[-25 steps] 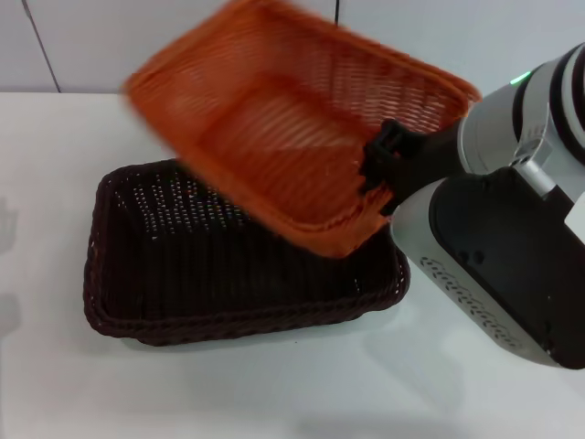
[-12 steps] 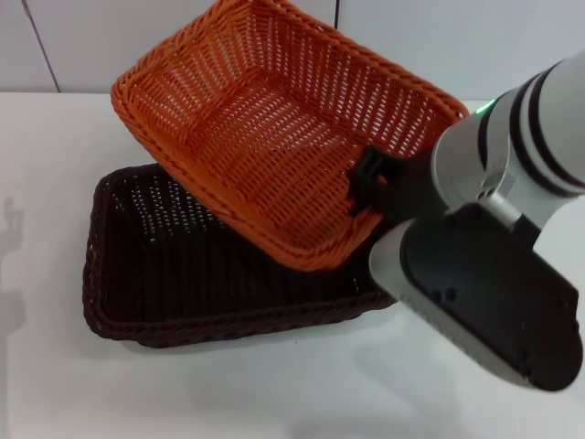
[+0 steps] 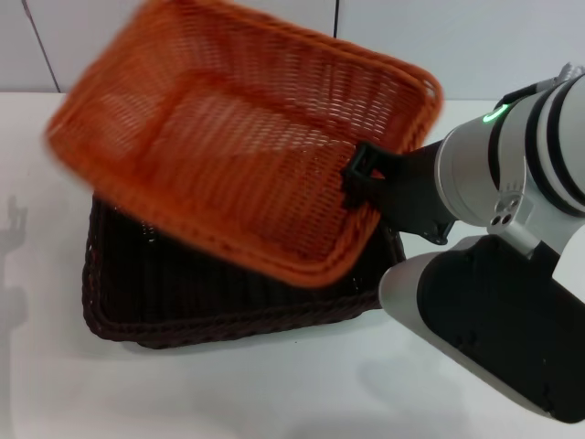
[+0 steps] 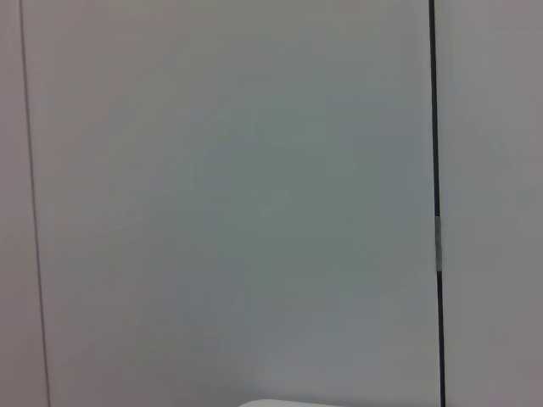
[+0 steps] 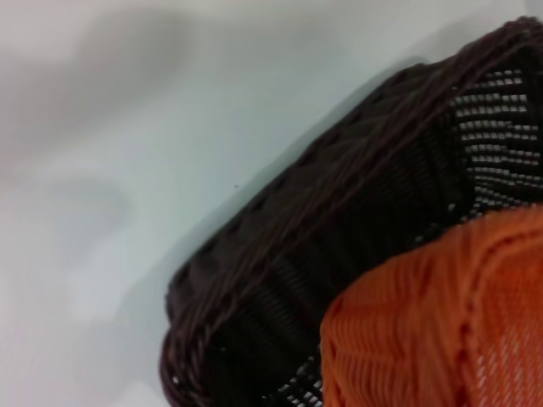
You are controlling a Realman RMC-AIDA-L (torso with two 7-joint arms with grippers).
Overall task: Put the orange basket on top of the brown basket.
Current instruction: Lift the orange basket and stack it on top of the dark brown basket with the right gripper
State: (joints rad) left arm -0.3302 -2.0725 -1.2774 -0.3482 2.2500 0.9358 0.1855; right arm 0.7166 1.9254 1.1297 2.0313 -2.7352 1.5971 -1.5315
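The orange basket (image 3: 238, 146) hangs tilted in the air over the brown basket (image 3: 183, 293), which rests on the white table. My right gripper (image 3: 361, 178) is shut on the orange basket's right rim and holds it up. The orange basket's left part is blurred. The right wrist view shows a corner of the brown basket (image 5: 339, 237) with the orange basket (image 5: 433, 322) just over it. The left gripper is out of view; the left wrist view shows only a wall.
The white table (image 3: 274, 393) runs around the brown basket. A panelled wall (image 3: 475, 37) stands behind. My right arm's bulky body (image 3: 494, 311) fills the right side of the head view.
The orange basket has swung to the left and lower over the brown basket, still in my right gripper. The right arm has moved with it.
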